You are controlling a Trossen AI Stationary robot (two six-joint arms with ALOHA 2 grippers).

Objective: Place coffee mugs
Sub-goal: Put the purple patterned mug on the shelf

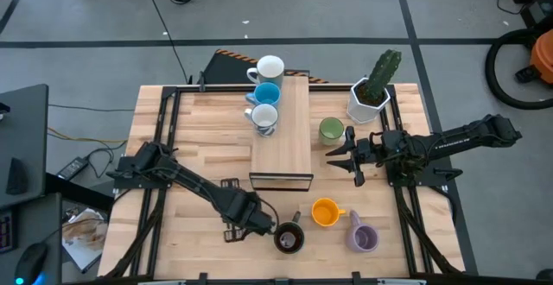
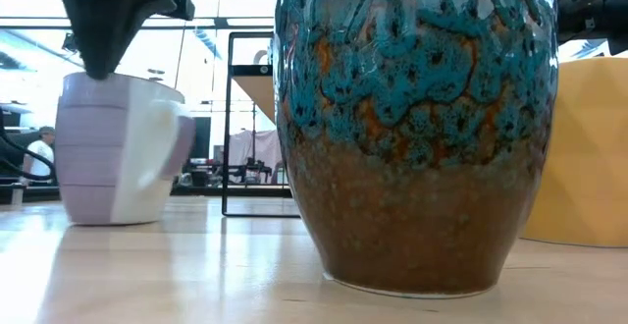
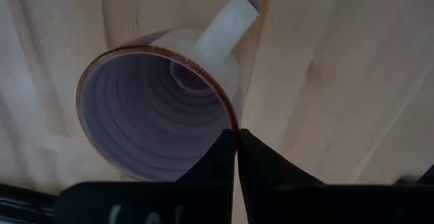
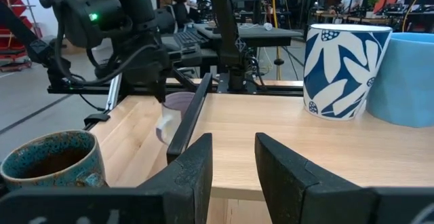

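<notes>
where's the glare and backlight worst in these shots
Low view: bright windows behind backlight the scene, and the teal-and-brown glazed mug carries glossy highlights. Left wrist view: the brown-rimmed mug, pinched at its rim by the left gripper, is shaded inside. High view: even light, soft shadows only.

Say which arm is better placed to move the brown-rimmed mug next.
Left. The left gripper already has its jaws shut on the rim of the brown-rimmed mug. The right gripper is open and holds nothing, farther off beside the green mug.
</notes>
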